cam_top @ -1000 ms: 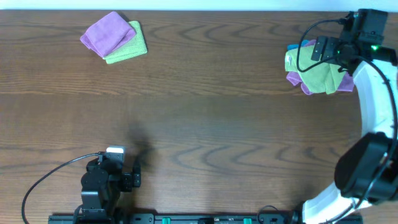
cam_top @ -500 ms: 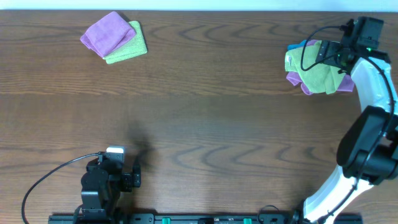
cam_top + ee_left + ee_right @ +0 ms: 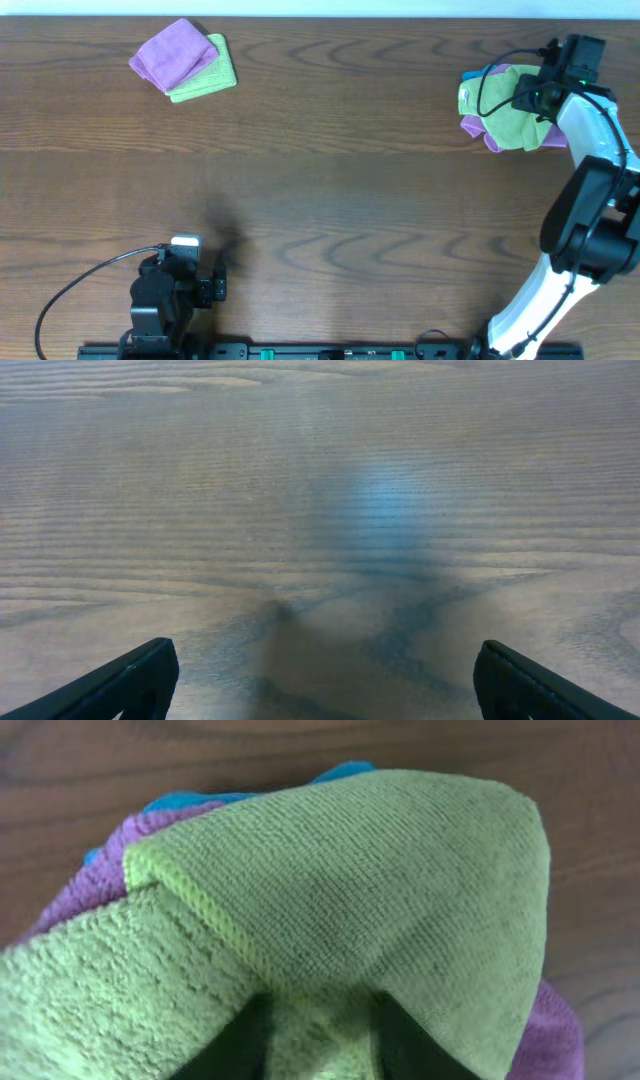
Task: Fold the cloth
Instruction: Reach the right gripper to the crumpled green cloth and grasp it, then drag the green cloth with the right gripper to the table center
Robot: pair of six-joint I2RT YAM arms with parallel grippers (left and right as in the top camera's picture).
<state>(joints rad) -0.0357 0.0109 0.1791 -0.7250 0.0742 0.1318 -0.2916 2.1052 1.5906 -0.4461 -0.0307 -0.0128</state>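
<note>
Closing on the heap at the far right corner of the table, the right gripper had narrowed from wide open and pinched a ridge of the cloth, which lay atop a purple cloth and a blue cloth. The pick-up had apparently begun, with no fold yet made. The left gripper hung splayed over bare wood.

No writing, label, brand, number or sign can be read in any view. The cloth, near the far right corner of the table, shows only plain green weave, and the wood grain carries no legible mark.
</note>
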